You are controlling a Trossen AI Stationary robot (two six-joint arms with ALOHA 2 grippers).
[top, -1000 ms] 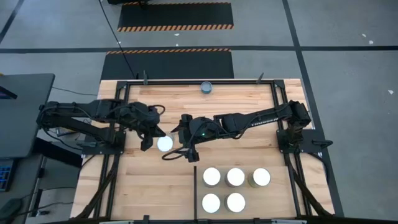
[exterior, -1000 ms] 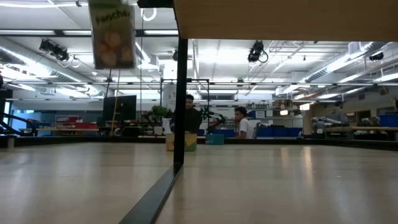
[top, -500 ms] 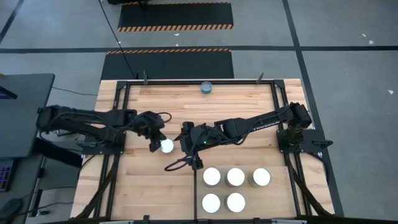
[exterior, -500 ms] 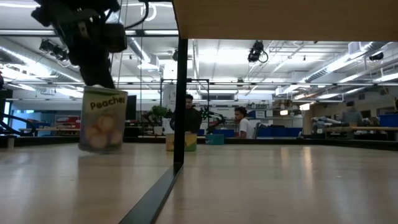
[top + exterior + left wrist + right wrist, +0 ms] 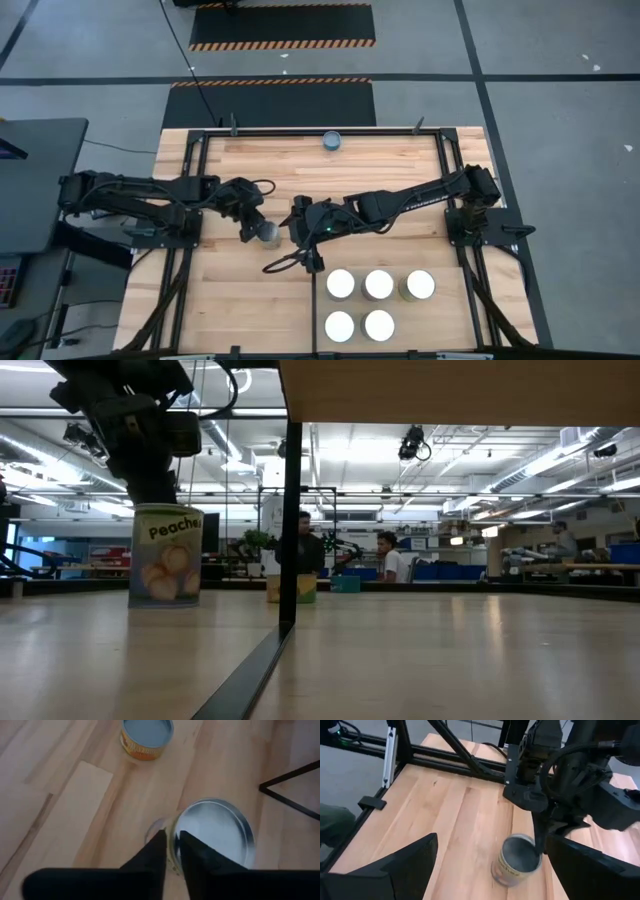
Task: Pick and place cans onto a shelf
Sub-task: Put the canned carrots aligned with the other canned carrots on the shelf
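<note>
A can (image 5: 266, 232) with a dull grey top and a "Peaches" label (image 5: 165, 555) stands upright on the table's middle left. My left gripper (image 5: 253, 222) is above it, starting to open at its rim. My right gripper (image 5: 295, 236) is open just to the can's right, its fingers apart and touching nothing; the can shows ahead of it in the right wrist view (image 5: 517, 860). Several silver-topped cans (image 5: 379, 284) stand on the shelf (image 5: 440, 320) at the near right. One blue-grey can (image 5: 332, 141) stands at the far edge. My left gripper is letting go of the can's top rim (image 5: 172, 839) on the can's left side. One finger is on the lid inside the rim and one is outside on the wall. The fingers come from above, slanting down. The can stands upright with its bottom on the table (image 5: 165, 603).
A black upright bar (image 5: 290, 530) and a black floor bar (image 5: 245, 675) of the shelf frame stand right of the can in the low view. Black frame bars edge the table (image 5: 173, 162). Bare wood lies near left (image 5: 240, 310). People stand in the room behind.
My left gripper has gone down and a little toward the table's right edge with the can, and is now starting to open at its rim. The can, first high above the table, now stands on it. My right gripper has moved a little toward the near edge, beside the can.
</note>
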